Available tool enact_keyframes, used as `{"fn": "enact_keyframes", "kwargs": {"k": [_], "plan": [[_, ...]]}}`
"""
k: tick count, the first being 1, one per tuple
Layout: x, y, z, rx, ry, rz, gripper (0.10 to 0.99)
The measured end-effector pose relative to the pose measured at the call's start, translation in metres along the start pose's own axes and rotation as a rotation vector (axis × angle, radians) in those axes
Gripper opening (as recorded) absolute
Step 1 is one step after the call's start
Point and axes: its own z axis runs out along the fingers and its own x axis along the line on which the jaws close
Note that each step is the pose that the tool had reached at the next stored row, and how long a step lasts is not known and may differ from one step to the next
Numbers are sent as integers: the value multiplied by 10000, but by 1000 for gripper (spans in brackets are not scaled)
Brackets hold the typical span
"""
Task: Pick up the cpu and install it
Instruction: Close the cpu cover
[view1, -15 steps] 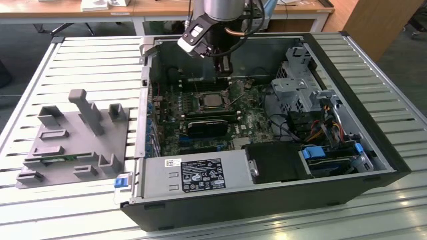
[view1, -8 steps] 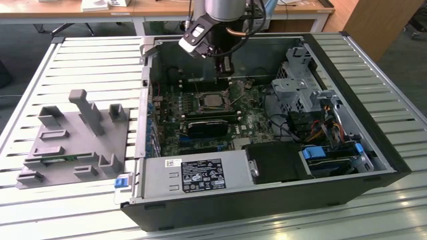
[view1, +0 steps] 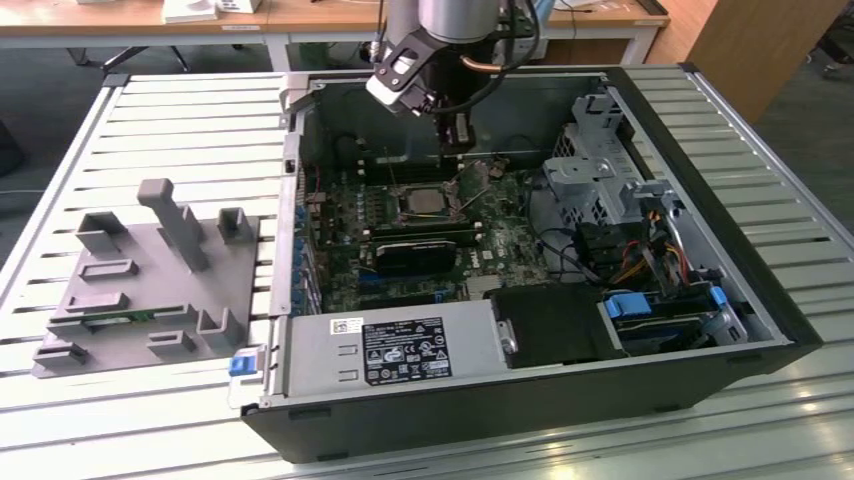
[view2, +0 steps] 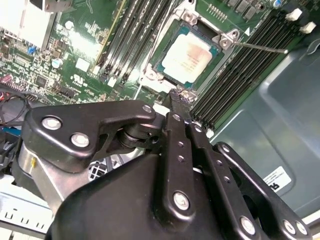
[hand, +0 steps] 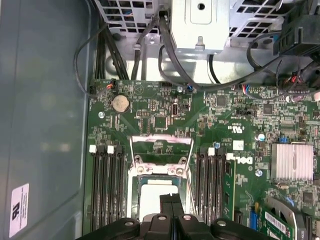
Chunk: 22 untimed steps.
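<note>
End effector (view2: 181, 98) closed, nothing gripped, hovering just beside edge of cpu (view2: 191, 56). The cpu lies flat in motherboard socket (view2: 159, 59) inside computer case (view1: 747, 300).

The wording "DELL" can be made out on the motherboard. Printed matter seen: a black-and-white rating label (view1: 407, 350) on the power supply (view1: 314, 365); a white sticker (hand: 18, 210) on the case wall (hand: 45, 100); white silkscreen marks (hand: 239, 161) on the motherboard (hand: 150, 102).
</note>
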Motion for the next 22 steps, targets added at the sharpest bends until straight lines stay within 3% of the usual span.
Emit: {"fn": "enact_keyframes", "kwargs": {"k": [14,22], "plan": [[29,190,45,37,2,0,106],[34,242,72,43,-1,0,106]]}}
